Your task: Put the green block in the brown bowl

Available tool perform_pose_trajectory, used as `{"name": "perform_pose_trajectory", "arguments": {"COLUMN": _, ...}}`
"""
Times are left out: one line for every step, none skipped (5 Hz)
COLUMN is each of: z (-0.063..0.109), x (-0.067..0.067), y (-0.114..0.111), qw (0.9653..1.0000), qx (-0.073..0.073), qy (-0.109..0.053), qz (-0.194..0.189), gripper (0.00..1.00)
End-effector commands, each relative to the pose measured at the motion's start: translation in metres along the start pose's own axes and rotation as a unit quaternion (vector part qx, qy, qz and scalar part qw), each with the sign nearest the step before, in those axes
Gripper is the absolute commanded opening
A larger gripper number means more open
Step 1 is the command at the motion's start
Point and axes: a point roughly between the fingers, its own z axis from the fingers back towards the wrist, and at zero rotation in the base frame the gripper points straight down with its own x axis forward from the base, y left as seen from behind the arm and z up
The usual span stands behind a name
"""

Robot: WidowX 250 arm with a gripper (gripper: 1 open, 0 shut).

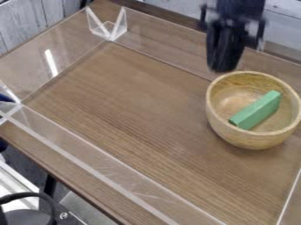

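Nowhere does any readable writing or label show. Largest is the wooden bench [129, 123], edged by clear plastic walls [70, 149]. At its right sits the brown bowl [251, 130], with the green block [256, 110] lying slanted inside it. Just beyond the bowl's far rim hang the dark, blurred fingers [226, 60], clenched together and grasping nothing.

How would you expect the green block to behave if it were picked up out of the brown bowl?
The green block looks stiff and probably light, being a slim solid bar. Its flat faces should resist rolling. Leaning on the brown bowl's curved inside, it might slide when nudged.
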Motion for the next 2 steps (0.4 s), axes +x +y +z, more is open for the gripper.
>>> {"name": "perform_pose_trajectory", "arguments": {"z": 0.0031, "x": 0.0114, "y": 0.0011, "qw": 0.9992, "qx": 0.035, "qy": -0.021, "qz": -0.003, "gripper": 0.0}}
{"name": "perform_pose_trajectory", "arguments": {"z": -0.0029, "x": 0.0184, "y": 0.0069, "qw": 0.999, "qx": 0.026, "qy": -0.036, "qz": 0.002, "gripper": 0.0}}
